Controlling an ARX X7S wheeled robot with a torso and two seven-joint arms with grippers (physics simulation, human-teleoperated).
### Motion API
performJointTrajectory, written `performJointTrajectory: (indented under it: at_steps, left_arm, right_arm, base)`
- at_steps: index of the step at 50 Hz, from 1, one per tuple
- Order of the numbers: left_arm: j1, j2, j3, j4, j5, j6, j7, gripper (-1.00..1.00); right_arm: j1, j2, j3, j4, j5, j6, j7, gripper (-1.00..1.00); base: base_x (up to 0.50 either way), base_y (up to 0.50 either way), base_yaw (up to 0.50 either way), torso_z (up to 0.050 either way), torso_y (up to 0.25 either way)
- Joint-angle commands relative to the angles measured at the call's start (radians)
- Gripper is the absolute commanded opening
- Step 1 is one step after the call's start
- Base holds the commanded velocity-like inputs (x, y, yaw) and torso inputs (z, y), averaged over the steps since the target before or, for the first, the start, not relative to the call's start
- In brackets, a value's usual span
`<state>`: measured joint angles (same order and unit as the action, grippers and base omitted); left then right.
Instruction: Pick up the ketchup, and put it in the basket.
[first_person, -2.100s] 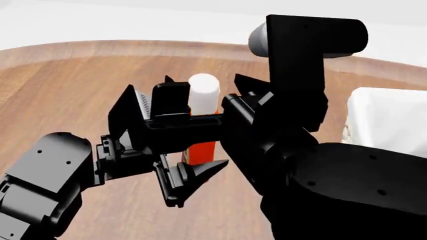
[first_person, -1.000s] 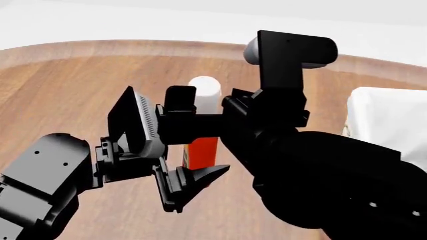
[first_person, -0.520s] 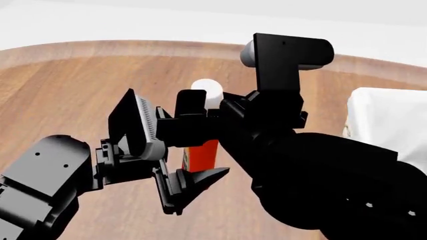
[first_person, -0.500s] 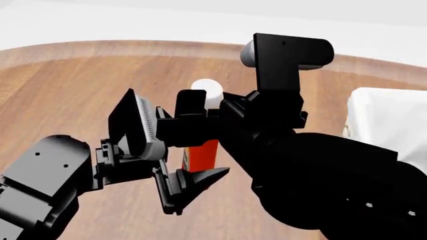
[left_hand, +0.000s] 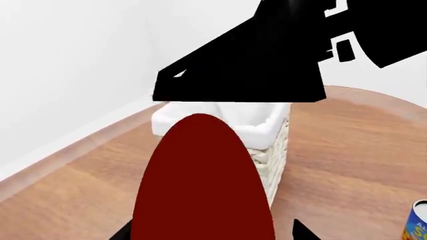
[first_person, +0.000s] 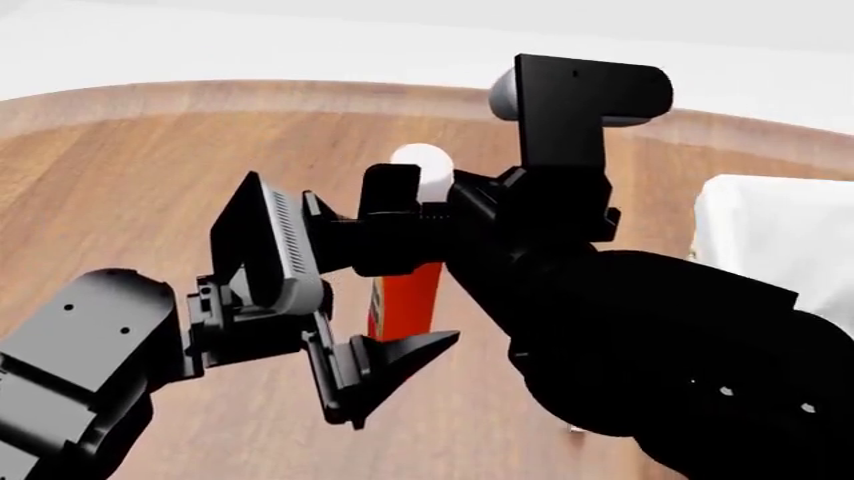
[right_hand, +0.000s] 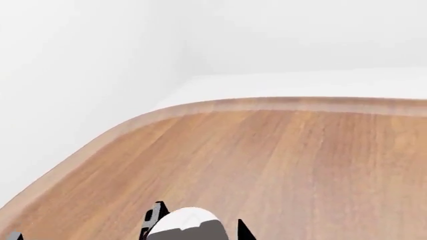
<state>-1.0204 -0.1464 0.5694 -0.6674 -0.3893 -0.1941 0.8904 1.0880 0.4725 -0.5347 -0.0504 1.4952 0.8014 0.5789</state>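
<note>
Ketchup bottle (first_person: 404, 300) is held above the wooden worktop (first_person: 120, 190), right gripper (first_person: 395, 225) clamped round its white-capped neck; left gripper (first_person: 334, 310) has its fingers round the bottle's body. Wicker basket (first_person: 761, 240) waits rightward, blue-yellow can (left_hand: 418, 226) nearby.

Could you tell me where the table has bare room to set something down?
Bare wood runs from the left gripper to the table's far rim. It is crowded around the ketchup, where both arms meet, and the basket fills the right edge.

round wood table (first_person: 160, 170), plain white walls (right_hand: 80, 60).
</note>
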Motion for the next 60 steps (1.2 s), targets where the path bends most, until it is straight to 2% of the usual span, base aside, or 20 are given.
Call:
performJointTrajectory:
  at_steps: [1, 15, 23, 27, 38, 39, 40, 42, 50, 54, 58, 59, 60]
  left_arm:
    - [0.010, -0.010, 0.005, 0.015, -0.007, 0.000, 0.002, 1.00]
    - [0.021, -0.024, 0.006, 0.025, -0.009, 0.008, -0.011, 1.00]
    - [0.040, -0.003, -0.010, -0.058, 0.025, 0.108, -0.083, 1.00]
    - [0.063, 0.013, -0.042, -0.103, 0.043, 0.207, -0.171, 1.00]
    - [0.193, -0.015, -0.130, 0.114, 0.013, 0.170, -0.418, 1.00]
    - [0.194, -0.012, -0.125, 0.106, 0.076, 0.161, -0.525, 1.00]
    - [0.199, -0.012, -0.130, 0.119, 0.063, 0.120, -0.538, 1.00]
    - [0.261, -0.027, -0.129, 0.188, 0.096, 0.160, -0.597, 1.00]
    - [0.360, -0.061, -0.123, 0.270, 0.186, 0.231, -0.723, 1.00]
    - [0.399, -0.075, -0.147, 0.337, 0.179, 0.201, -0.775, 1.00]
    - [0.447, -0.081, -0.178, 0.390, 0.197, 0.183, -0.870, 1.00]
    - [0.466, -0.083, -0.177, 0.391, 0.238, 0.215, -0.914, 1.00]
    - [0.482, -0.086, -0.183, 0.414, 0.215, 0.195, -0.907, 1.00]
  right_arm:
    - [0.037, 0.002, 0.002, 0.078, -0.072, -0.022, -0.055, -1.00]
    - [0.063, 0.057, 0.031, 0.095, -0.090, -0.036, -0.057, -1.00]
    - [0.098, 0.094, 0.053, 0.107, -0.112, -0.048, -0.044, -1.00]
    - [0.147, 0.112, 0.061, 0.119, -0.118, -0.036, -0.038, -1.00]
    - [0.272, 0.146, 0.041, 0.199, -0.180, -0.001, -0.056, -1.00]
    - [0.289, 0.150, 0.038, 0.214, -0.191, 0.002, -0.060, -1.00]
    - [0.295, 0.151, 0.037, 0.221, -0.194, 0.002, -0.063, -1.00]
    - [0.317, 0.155, 0.023, 0.241, -0.227, -0.004, -0.082, -1.00]
    - [0.389, 0.166, -0.040, 0.332, -0.315, 0.026, -0.121, -1.00]
    - [0.405, 0.175, -0.053, 0.350, -0.340, 0.027, -0.123, -1.00]
    - [0.397, 0.197, -0.078, 0.361, -0.382, 0.021, -0.129, -1.00]
    - [0.388, 0.200, -0.088, 0.364, -0.394, 0.017, -0.131, -1.00]
    - [0.380, 0.202, -0.087, 0.368, -0.395, 0.009, -0.137, -1.00]
  base:
    - [0.00, 0.00, 0.00, 0.000, 0.000]
    - [0.00, 0.00, 0.00, 0.000, 0.000]
    - [0.00, 0.00, 0.00, 0.000, 0.000]
    - [0.00, 0.00, 0.00, 0.000, 0.003]
    - [0.00, 0.00, 0.00, 0.000, 0.000]
    - [0.00, 0.00, 0.00, 0.000, 0.000]
    - [0.00, 0.00, 0.00, 0.000, 0.000]
    - [0.00, 0.00, 0.00, 0.000, 0.000]
    - [0.00, 0.00, 0.00, 0.000, 0.000]
    - [0.00, 0.00, 0.00, 0.000, 0.000]
    - [0.00, 0.00, 0.00, 0.002, 0.002]
    - [0.00, 0.00, 0.00, 0.000, 0.000]
    - [0.00, 0.00, 0.00, 0.000, 0.000]
